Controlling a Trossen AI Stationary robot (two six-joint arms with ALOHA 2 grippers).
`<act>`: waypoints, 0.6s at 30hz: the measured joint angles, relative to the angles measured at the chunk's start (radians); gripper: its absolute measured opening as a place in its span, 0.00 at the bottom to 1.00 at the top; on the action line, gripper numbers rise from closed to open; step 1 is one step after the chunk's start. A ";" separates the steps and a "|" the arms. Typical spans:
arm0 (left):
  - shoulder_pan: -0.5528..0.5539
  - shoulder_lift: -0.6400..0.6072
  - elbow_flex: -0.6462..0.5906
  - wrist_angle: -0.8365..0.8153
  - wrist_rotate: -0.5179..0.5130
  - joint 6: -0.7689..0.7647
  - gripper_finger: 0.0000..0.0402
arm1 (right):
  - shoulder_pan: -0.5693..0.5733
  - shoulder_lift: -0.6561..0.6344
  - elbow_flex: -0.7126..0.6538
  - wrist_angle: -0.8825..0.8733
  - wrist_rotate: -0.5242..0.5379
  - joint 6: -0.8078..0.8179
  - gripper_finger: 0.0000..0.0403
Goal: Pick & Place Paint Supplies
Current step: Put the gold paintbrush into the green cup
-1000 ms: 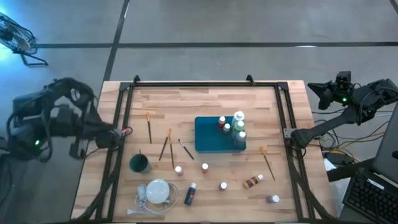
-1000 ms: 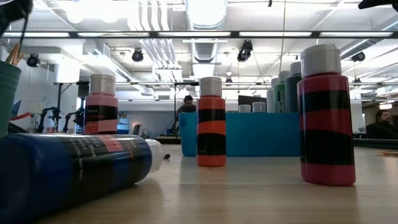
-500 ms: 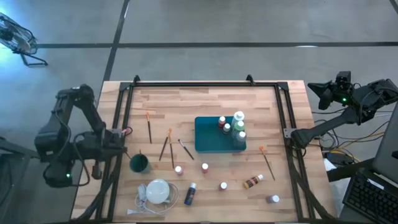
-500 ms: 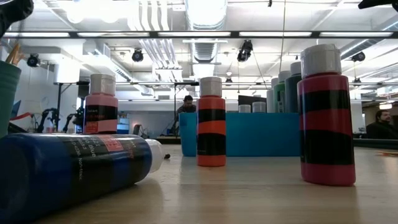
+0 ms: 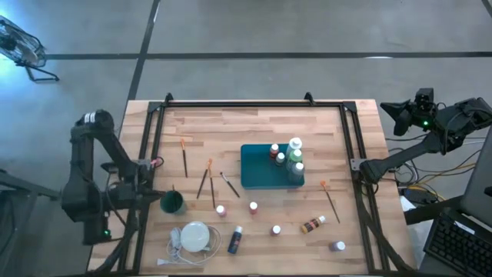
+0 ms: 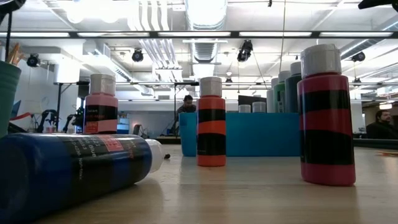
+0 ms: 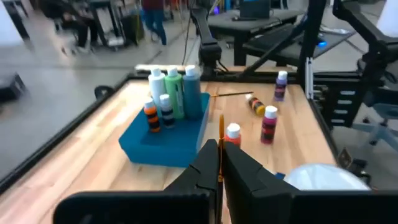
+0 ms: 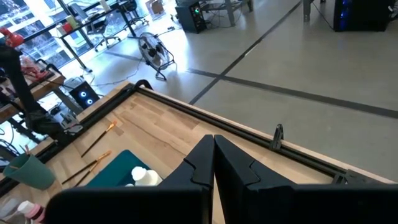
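My left gripper (image 7: 219, 144) is at the table's near left, shut on a thin dark-handled brush (image 7: 220, 127). It is just left of and above the green cup (image 5: 172, 202). In the low view the brush (image 6: 8, 37) hangs from the gripper (image 6: 9, 4) down to the cup's mouth (image 6: 5, 65), where other brush handles (image 6: 13, 53) stick out. The teal tray (image 5: 261, 175) holds several bottles (image 5: 293, 158). Loose bottles (image 5: 253, 208) and brushes (image 5: 184, 158) lie on the wood. My right gripper (image 8: 213, 142) waits shut beyond the table's far right corner. My left gripper pinches the brush near its orange bristle end between its two fingers. The fingers come in nearly level from the table's left side and lie across the brush. The brush hangs almost upright below the fingers, clear of the table, its lower end (image 6: 7, 59) at the cup's mouth.
A white disc with a cord (image 5: 194, 237) lies near the front edge beside a fallen dark-blue bottle (image 5: 235, 240). More bottles (image 5: 313, 225) and a brush (image 5: 330, 198) lie at the near right. A black frame (image 5: 154, 154) borders the table.
My left arm has swung toward the table's near edge and folded down, its wrist turning, with the gripper kept shut on the brush. The brush, slanted a second ago, now hangs almost upright over the cup.
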 joint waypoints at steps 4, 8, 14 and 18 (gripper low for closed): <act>0.000 0.005 -0.085 -0.003 -0.042 -0.104 0.02 | 0.000 0.000 0.000 0.000 0.000 0.000 0.02; 0.001 0.005 -0.140 0.000 -0.058 -0.168 0.02 | 0.000 0.000 0.000 0.000 0.000 0.000 0.02; 0.001 -0.003 -0.153 -0.001 -0.017 -0.153 0.02 | 0.000 0.000 0.000 0.000 0.000 0.000 0.02; 0.000 -0.004 -0.169 0.000 0.018 -0.155 0.02 | 0.000 0.000 0.000 0.000 0.000 0.000 0.02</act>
